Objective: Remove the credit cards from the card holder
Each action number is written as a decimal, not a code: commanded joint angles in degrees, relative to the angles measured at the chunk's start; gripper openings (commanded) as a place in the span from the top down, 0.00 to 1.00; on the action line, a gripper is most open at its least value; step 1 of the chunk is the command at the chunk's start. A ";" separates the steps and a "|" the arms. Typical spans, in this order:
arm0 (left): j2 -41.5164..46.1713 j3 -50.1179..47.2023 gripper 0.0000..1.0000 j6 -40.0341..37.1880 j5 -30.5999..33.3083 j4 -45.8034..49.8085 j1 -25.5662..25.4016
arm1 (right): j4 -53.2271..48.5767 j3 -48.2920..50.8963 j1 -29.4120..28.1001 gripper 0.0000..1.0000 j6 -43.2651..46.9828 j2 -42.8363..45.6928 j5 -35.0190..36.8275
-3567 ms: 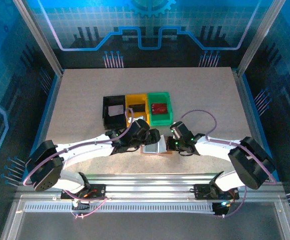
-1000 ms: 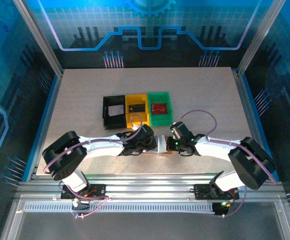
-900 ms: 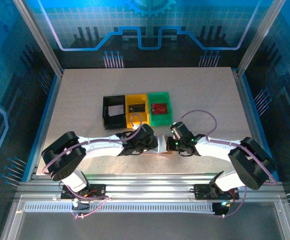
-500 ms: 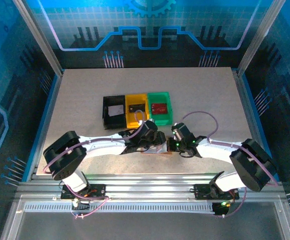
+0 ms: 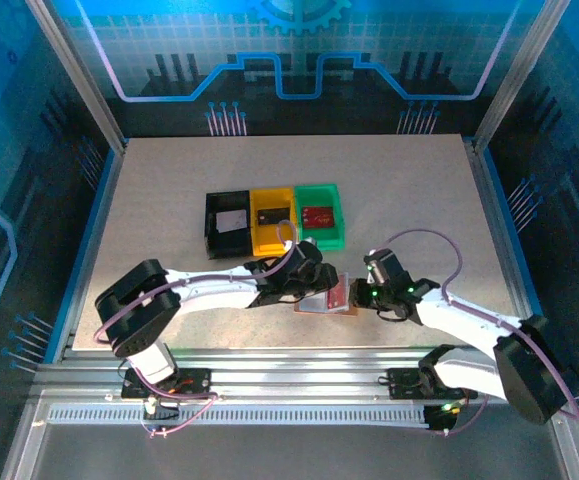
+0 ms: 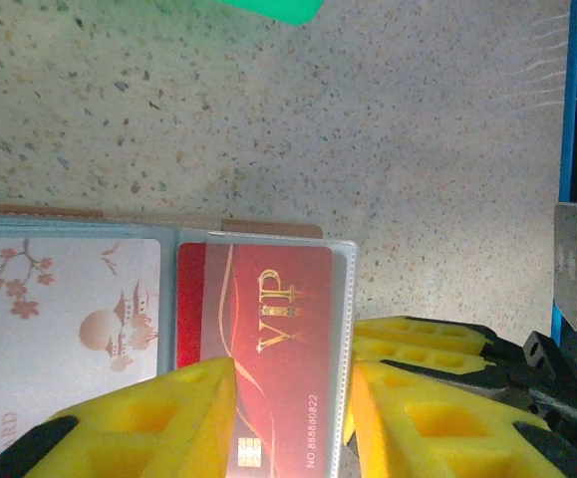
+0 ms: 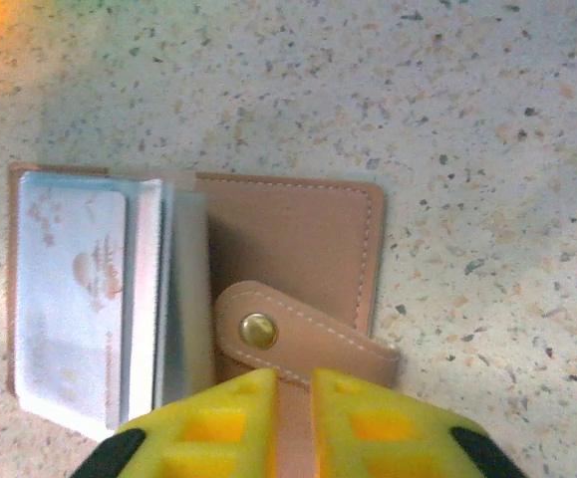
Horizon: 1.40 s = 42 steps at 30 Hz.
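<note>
Card holder (image 7: pixel 288 229) is lying open on the table (image 5: pixel 419 200) between the two arms. Left claw (image 6: pixel 290 390) has its fingers apart, straddling the red credit card (image 6: pixel 268 319) in its clear sleeve (image 6: pixel 346 299). Right claw (image 7: pixel 295 398) is slightly open just over the holder's snap strap (image 7: pixel 303 334).

1. Top camera: fixed high above and behind the arms (image 5: pixel 219 290), looking forward and down over the whole table (image 5: pixel 399 180).
2. Left wrist camera: very near the table, looking down at a slant on the wallet (image 6: pixel 69 299) and its open sleeves.
3. Right wrist camera: equally near, looking down on the wallet's cover.
4. All three views take in the wallet; both wrist views show its white-card sleeve.
</note>
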<state>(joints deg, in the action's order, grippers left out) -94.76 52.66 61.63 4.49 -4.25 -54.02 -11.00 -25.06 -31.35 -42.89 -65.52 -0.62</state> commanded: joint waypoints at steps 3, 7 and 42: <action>2.81 -2.44 0.63 -1.17 1.59 1.70 -0.11 | -6.26 -1.21 1.35 0.81 0.91 1.62 -1.68; 2.42 -3.87 0.63 0.02 1.41 0.93 -0.25 | -9.42 -2.83 1.77 0.78 1.07 2.98 -1.31; -8.15 1.39 0.65 3.12 0.69 -0.51 -2.32 | 5.01 1.29 3.70 1.00 0.17 -11.26 -4.43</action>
<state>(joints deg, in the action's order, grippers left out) -101.67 52.45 64.18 5.08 -4.45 -55.94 -4.80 -26.52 -28.69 -42.39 -74.54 -6.79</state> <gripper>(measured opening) 0.355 0.040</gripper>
